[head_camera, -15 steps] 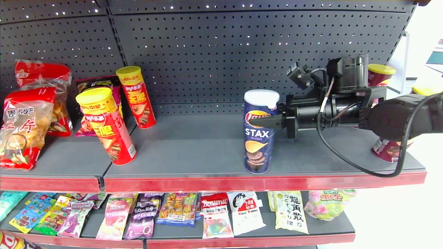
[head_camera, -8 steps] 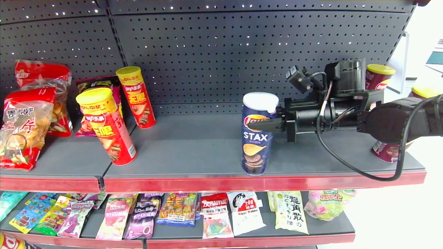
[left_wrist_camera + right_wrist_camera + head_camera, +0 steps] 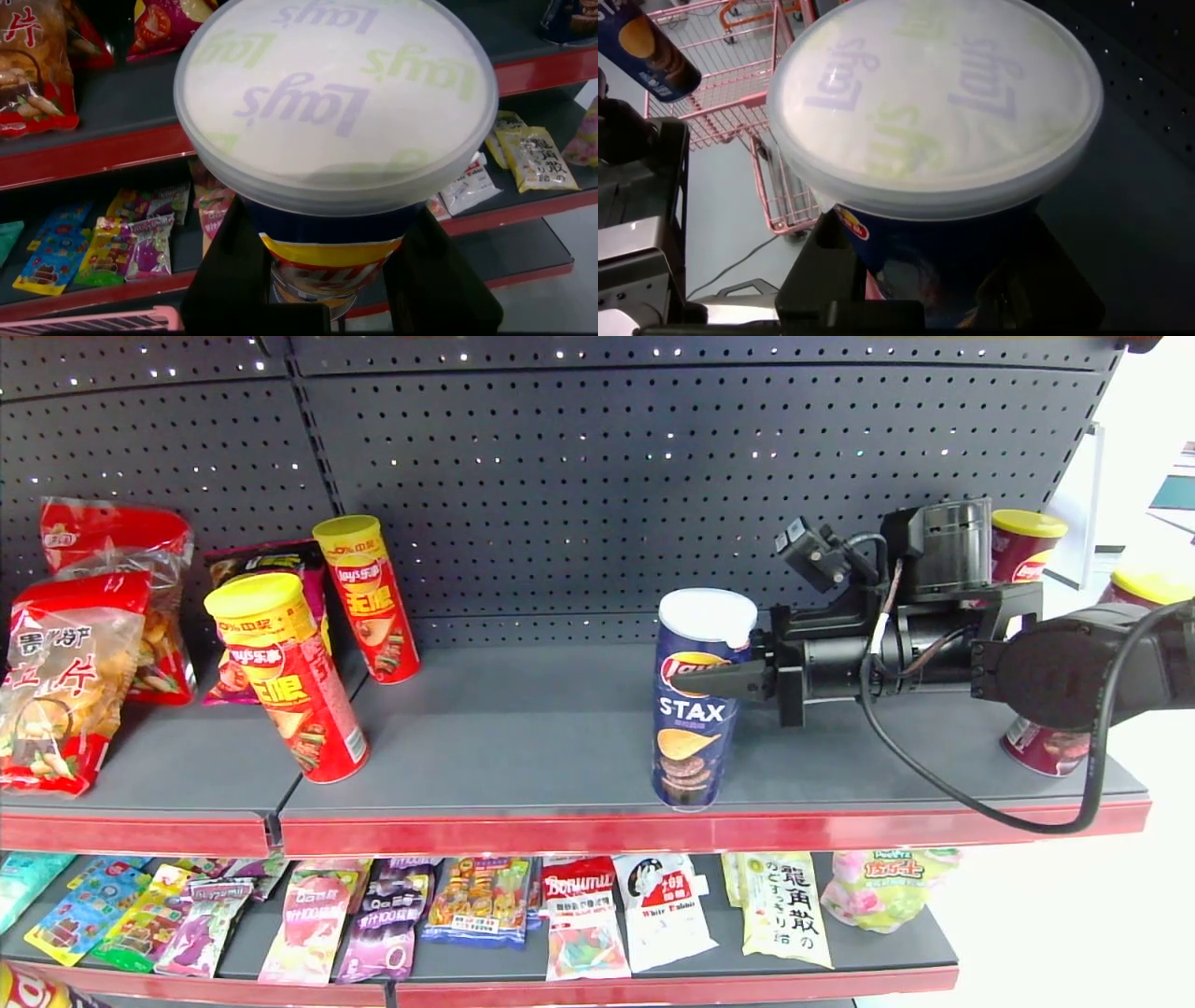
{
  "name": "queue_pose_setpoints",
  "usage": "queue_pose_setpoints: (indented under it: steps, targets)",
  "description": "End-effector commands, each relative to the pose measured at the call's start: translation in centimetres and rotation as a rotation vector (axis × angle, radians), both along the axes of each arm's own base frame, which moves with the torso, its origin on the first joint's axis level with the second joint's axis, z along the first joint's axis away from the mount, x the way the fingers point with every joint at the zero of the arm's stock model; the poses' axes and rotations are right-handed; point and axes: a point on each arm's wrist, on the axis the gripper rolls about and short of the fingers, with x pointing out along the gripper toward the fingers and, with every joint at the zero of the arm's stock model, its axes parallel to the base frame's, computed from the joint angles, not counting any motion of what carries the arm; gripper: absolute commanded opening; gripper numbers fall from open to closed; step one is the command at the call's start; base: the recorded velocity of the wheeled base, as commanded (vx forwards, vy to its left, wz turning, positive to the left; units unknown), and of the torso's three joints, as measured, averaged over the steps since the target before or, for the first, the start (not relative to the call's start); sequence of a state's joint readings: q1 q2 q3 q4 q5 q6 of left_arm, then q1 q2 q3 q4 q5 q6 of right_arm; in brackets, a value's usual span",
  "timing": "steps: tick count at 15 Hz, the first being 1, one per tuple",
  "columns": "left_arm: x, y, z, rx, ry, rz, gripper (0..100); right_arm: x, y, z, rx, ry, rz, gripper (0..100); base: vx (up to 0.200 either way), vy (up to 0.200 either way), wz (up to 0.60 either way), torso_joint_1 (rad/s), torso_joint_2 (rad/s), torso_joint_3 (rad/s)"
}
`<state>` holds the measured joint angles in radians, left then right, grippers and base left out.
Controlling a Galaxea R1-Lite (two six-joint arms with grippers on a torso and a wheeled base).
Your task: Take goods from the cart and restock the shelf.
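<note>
Item: blue crisp can (image 3: 691, 737), white lid, pinched high on its body by right gripper (image 3: 700, 677); base on shelf board (image 3: 523, 747), just behind red front lip (image 3: 467, 831), leaning slightly. Left gripper (image 3: 332, 280): clamped around second blue crisp can (image 3: 336, 93), off the shelf. Hazards, by judgement: forward topple over the lip if let go while leaning; knock to maroon cans (image 3: 1027, 546) behind the forearm on withdrawal. Head view: lean and base placement. Right wrist view: lid close up, pink cart (image 3: 738, 56) behind
</note>
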<state>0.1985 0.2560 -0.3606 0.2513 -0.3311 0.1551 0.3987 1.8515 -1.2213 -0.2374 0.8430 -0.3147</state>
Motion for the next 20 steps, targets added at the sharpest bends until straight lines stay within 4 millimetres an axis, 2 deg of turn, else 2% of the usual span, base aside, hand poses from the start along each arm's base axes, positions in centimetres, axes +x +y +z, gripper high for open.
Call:
queue_pose_setpoints:
  steps: [1,6,7,14,16,20]
  targets:
    - [0.0,0.0,-0.1,-0.001,0.004,0.001,0,0.0,0.0,-0.2,-0.003,0.006,0.001,0,0.0,0.0,0.0,0.0,0.0,0.0]
    - [0.0,0.0,-0.1,-0.001,0.002,-0.001,0,-0.1,0.0,-0.6,-0.009,0.015,0.0,0,0.0,0.0,0.0,0.0,0.0,0.0]
    - [0.0,0.0,-0.2,-0.001,0.004,-0.001,0,-0.1,0.0,-0.6,-0.009,0.02,-0.001,100,0.0,0.0,0.0,0.0,0.0,0.0]
    - [-0.1,0.0,-0.4,-0.001,0.0,-0.007,0,-1.2,-0.8,-0.5,-0.018,0.033,-0.032,100,0.0,0.0,0.0,0.0,0.0,0.0]
    - [-0.1,0.0,-0.4,-0.002,0.0,-0.01,0,-2.0,-1.8,-0.9,-0.035,0.049,-0.071,100,0.0,0.0,0.0,0.0,0.0,0.0]
    - [-0.1,-0.1,-0.4,-0.007,0.001,-0.034,0,-7.5,-6.1,-1.8,-0.057,0.101,-0.153,100,0.0,0.0,0.0,0.0,0.0,0.0]
